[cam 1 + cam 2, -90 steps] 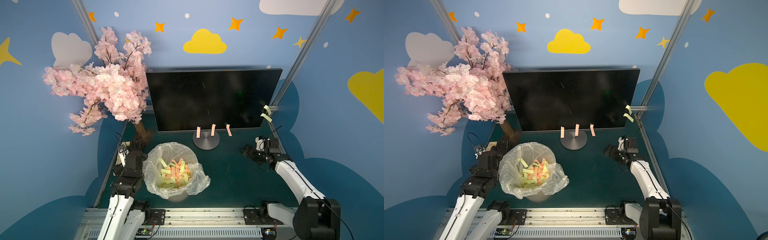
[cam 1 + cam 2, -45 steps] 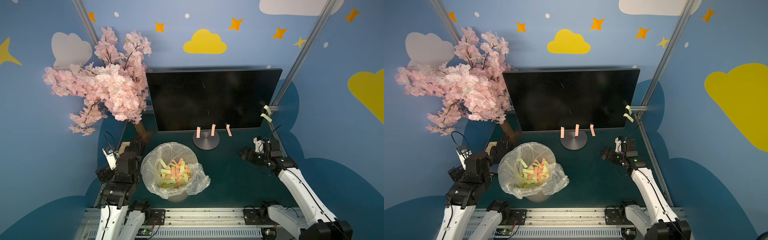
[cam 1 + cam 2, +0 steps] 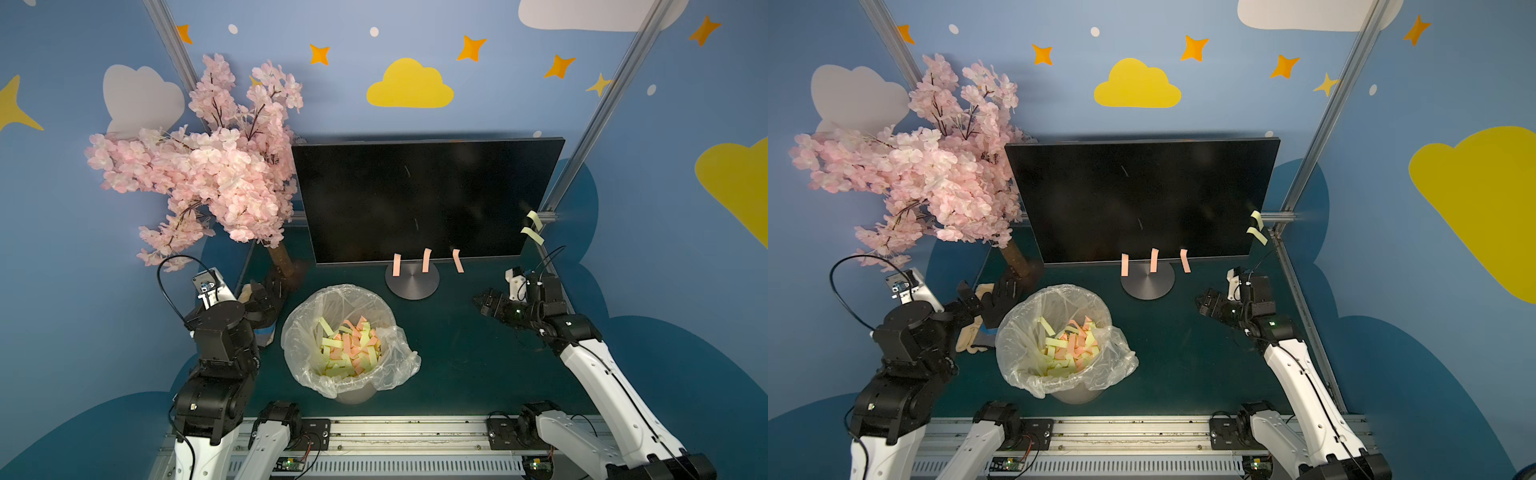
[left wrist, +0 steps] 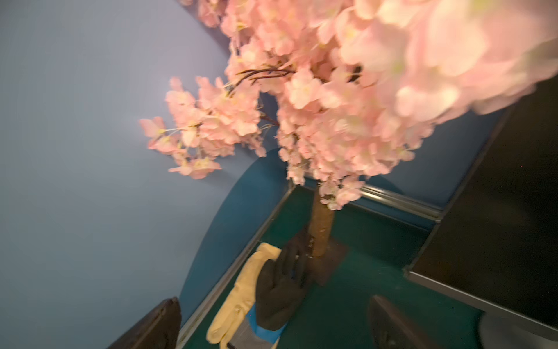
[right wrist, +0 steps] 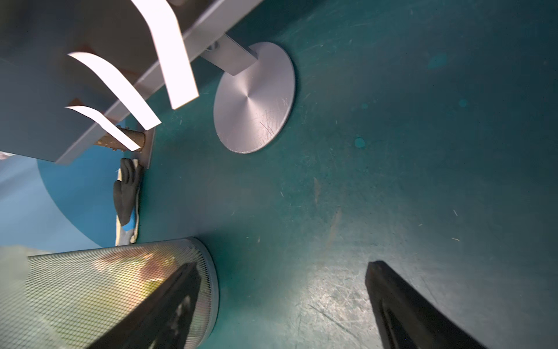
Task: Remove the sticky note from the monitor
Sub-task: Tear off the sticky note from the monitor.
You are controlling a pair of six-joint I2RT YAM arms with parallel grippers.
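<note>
Five sticky notes (image 3: 397, 264) on one monitor (image 3: 415, 199): three pink strips (image 3: 426, 260) hang off its bottom bezel, two yellow strips (image 3: 532, 226) curl from its right edge. Screen flat, black, thin-bezelled, on slim neck and round grey base (image 3: 411, 286); stands at centre of the back edge of the tabletop (image 3: 457, 353). Empty left gripper (image 4: 274, 299): jaws wide apart. Empty right gripper (image 5: 282, 266), near the right edge: jaws wide apart.

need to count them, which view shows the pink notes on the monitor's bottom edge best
A top view: three pink notes hang separate, colour clear. Right wrist shows them close but washed white; left wrist, none.
</note>
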